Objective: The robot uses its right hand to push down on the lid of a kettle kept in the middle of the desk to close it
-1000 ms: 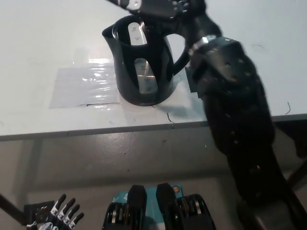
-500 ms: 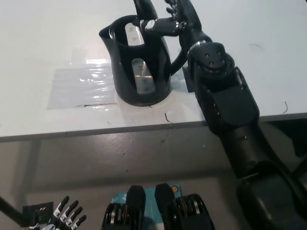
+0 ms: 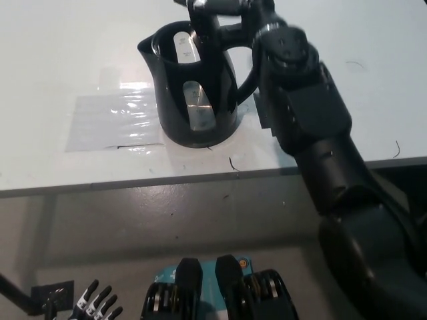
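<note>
Right hand [image 3: 217, 8] has come down above kettle [image 3: 195, 87] (lid up)

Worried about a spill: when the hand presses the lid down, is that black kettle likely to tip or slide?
Probably not tip: the kettle stands upright on a broad base on the flat desk, and a downward push loads that base. It could slide slightly on the smooth surface. The right hand is at the lid, near the handle side.

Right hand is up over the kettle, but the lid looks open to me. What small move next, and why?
Probably ease the right hand left and down onto the raised lid. The kettle mouth is uncovered, with the lid standing at its handle side and the hand right above it. The left hand rests low, below the desk.
</note>
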{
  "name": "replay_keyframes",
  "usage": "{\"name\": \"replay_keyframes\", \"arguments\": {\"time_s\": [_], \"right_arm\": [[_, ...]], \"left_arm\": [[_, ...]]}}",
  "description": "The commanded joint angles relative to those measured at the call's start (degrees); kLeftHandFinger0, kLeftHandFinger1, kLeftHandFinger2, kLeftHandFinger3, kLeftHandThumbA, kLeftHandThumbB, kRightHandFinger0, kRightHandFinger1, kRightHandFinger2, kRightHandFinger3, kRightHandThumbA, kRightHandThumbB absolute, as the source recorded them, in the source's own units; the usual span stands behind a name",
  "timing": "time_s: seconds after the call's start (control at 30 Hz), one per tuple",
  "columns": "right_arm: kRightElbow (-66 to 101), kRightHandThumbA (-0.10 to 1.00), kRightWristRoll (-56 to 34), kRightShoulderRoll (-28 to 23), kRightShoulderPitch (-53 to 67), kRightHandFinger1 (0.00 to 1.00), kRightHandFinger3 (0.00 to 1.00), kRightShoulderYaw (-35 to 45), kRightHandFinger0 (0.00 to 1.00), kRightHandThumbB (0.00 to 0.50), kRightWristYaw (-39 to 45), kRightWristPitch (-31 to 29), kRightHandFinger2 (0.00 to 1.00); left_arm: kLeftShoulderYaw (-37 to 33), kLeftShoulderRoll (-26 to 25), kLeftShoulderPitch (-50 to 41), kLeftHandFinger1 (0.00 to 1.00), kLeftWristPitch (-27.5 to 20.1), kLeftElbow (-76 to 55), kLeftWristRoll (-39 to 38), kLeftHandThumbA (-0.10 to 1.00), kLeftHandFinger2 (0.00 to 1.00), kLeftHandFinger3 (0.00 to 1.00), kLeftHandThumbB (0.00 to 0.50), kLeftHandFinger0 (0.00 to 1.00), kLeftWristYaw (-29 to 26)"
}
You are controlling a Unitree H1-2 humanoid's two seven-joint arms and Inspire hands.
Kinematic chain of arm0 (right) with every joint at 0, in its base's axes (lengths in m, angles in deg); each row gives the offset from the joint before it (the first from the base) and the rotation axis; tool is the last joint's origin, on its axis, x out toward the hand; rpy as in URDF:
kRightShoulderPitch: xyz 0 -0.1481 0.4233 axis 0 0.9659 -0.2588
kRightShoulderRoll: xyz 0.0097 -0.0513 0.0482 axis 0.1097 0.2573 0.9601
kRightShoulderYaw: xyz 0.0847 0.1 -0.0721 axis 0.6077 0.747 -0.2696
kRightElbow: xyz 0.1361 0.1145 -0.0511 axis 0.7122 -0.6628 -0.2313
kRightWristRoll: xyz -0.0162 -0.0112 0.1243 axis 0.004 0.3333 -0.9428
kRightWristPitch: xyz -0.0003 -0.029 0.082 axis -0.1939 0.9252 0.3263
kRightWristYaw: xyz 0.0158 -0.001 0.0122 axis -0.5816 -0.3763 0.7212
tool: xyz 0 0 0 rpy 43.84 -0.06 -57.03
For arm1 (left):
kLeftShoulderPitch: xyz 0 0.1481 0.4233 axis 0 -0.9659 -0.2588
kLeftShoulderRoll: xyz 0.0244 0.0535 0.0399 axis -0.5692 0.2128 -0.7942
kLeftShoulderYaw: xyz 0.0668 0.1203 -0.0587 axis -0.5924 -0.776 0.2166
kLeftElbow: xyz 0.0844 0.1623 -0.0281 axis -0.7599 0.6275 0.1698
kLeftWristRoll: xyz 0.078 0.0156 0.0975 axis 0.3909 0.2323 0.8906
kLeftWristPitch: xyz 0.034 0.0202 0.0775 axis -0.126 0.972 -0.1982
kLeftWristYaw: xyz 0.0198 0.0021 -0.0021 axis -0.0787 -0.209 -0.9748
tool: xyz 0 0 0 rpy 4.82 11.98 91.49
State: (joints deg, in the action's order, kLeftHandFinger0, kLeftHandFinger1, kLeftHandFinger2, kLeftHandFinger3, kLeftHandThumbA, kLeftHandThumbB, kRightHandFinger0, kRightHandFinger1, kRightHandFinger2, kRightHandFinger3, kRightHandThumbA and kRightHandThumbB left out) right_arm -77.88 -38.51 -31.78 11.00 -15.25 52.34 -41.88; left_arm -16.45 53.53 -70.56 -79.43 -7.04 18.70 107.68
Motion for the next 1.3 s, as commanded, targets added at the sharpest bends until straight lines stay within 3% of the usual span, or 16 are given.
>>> {"name": "replay_keyframes", "arguments": {"time_s": [0.0,0.1,0.23,0.33,0.37,0.5,0.57,0.73,0.93,1.07,1.27], "right_arm": [[0.9,1.0,-0.2,0.5,-5.7,1.0,1.0,0.8,1.0,0.343,-1.1,-2.1,1.0],[2.6,1.0,-3.2,1.6,-5.6,1.0,1.0,3.2,1.0,0.357,-0.2,0.5,1.0],[1.9,1.0,-3.4,2.6,-6.9,1.0,1.0,3.4,1.0,0.336,0.8,-0.6,1.0],[0.5,1.0,-4.0,3.3,-8.0,1.0,1.0,4.2,1.0,0.355,0.3,-0.3,1.0],[0.0,1.0,-4.3,3.8,-8.0,1.0,1.0,4.4,1.0,0.333,0.4,0.1,1.0],[0.2,1.0,-4.8,4.5,-6.0,1.0,1.0,5.2,1.0,0.322,0.3,0.2,1.0],[-1.3,1.0,-5.8,6.0,-4.9,1.0,1.0,6.0,1.0,0.297,0.1,-1.4,1.0],[-4.1,1.0,-7.2,7.3,-3.5,1.0,1.0,7.3,1.0,0.328,1.6,-4.3,1.0],[-7.1,1.0,-7.0,8.3,-2.4,1.0,1.0,7.1,1.0,0.304,2.5,-8.2,1.0],[-8.1,1.0,-10.1,8.4,-1.6,1.0,1.0,9.5,1.0,0.327,3.2,-9.1,1.0],[-13.9,1.0,-8.3,8.7,-1.2,1.0,1.0,8.6,1.0,0.307,3.1,-12.3,1.0]], "left_arm": [[-0.6,-0.4,-0.7,1.0,-1.9,-1.7,0.3,1.0,1.0,1.0,0.475,1.0,1.3],[-1.5,-0.6,-1.1,1.0,-1.3,-1.9,0.3,1.0,1.0,1.0,0.485,1.0,1.8],[-2.3,-0.5,-0.6,1.0,-1.9,-1.4,0.9,1.0,1.0,1.0,0.487,1.0,1.6],[-3.1,-0.5,-0.2,1.0,-2.3,-1.2,1.7,1.0,1.0,1.0,0.477,1.0,1.5],[-3.4,-0.4,-0.2,1.0,-2.1,-1.1,1.7,1.0,1.0,1.0,0.475,1.0,1.4],[-4.5,-0.4,-0.8,1.0,-1.2,-1.4,2.0,1.0,1.0,1.0,0.466,1.0,1.5],[-5.1,-0.6,-1.2,1.0,-1.1,-1.3,2.0,1.0,1.0,1.0,0.462,1.0,1.9],[-6.4,-0.7,-2.2,1.0,-1.0,-1.9,2.5,1.0,1.0,1.0,0.462,1.0,1.6],[-6.7,-0.3,-2.1,1.0,-0.7,-2.8,1.4,1.0,1.0,1.0,0.462,1.0,1.7],[-7.2,-0.7,-1.0,1.0,-1.0,-2.6,2.2,1.0,1.0,1.0,0.456,1.0,2.0],[-8.1,0.1,-0.2,1.0,-1.6,-1.6,2.8,1.0,1.0,1.0,0.447,1.0,1.9]]}}
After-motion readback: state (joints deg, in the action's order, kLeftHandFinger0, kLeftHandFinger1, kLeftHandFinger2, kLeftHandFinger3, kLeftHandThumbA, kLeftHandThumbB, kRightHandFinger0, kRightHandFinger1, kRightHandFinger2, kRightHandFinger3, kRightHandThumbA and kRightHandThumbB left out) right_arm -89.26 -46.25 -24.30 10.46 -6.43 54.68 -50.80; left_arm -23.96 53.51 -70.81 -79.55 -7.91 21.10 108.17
